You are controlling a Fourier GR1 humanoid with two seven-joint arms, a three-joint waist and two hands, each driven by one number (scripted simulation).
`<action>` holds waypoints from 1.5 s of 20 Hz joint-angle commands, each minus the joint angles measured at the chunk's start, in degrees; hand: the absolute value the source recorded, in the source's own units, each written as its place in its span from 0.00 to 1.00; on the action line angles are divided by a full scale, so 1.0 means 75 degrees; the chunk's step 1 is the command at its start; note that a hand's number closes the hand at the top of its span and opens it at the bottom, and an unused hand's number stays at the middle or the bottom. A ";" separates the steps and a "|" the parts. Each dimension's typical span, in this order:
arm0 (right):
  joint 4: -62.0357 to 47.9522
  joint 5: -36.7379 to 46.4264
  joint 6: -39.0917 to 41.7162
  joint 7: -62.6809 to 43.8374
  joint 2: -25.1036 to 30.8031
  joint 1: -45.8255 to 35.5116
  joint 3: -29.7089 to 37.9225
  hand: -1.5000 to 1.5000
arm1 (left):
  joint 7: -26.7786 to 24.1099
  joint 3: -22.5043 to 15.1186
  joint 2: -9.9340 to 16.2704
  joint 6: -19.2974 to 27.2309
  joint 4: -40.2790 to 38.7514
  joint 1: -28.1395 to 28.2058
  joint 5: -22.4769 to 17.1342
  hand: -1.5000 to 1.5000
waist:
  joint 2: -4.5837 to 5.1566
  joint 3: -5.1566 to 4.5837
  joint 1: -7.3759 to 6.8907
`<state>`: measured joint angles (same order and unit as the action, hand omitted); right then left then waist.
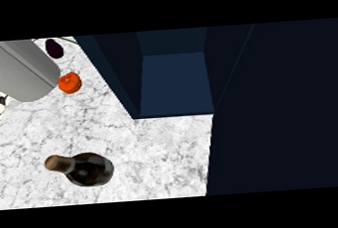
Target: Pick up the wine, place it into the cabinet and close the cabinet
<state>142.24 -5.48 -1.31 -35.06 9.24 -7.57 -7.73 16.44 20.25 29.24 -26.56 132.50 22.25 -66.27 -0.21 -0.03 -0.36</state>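
Head view: the wine [84, 167], a dark bottle with a brown cork end, stands on the white marble surface [152, 147] near its front edge, well apart from the dark blue cabinet [176, 83], whose open compartment faces the surface's back right part. Neither hand appears, so their state cannot be told. A grey cylinder [18, 67] crosses the back left corner, with an orange fruit [70, 83] just beside it and a dark purple item [53, 48] behind.
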 commanded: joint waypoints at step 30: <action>0.1321 -0.0747 -0.0843 -0.3550 0.0649 -0.2736 0.1248 0.00 | -0.0172 -0.1116 -0.1916 -0.0173 -0.2080 -0.1396 0.3944 0.00 | 0.0003 0.0002 0.0132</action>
<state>143.05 -4.22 -7.64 -56.65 13.32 -29.79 -1.68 17.60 13.56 17.15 -25.35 120.15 11.35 -42.43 -0.17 -0.04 0.44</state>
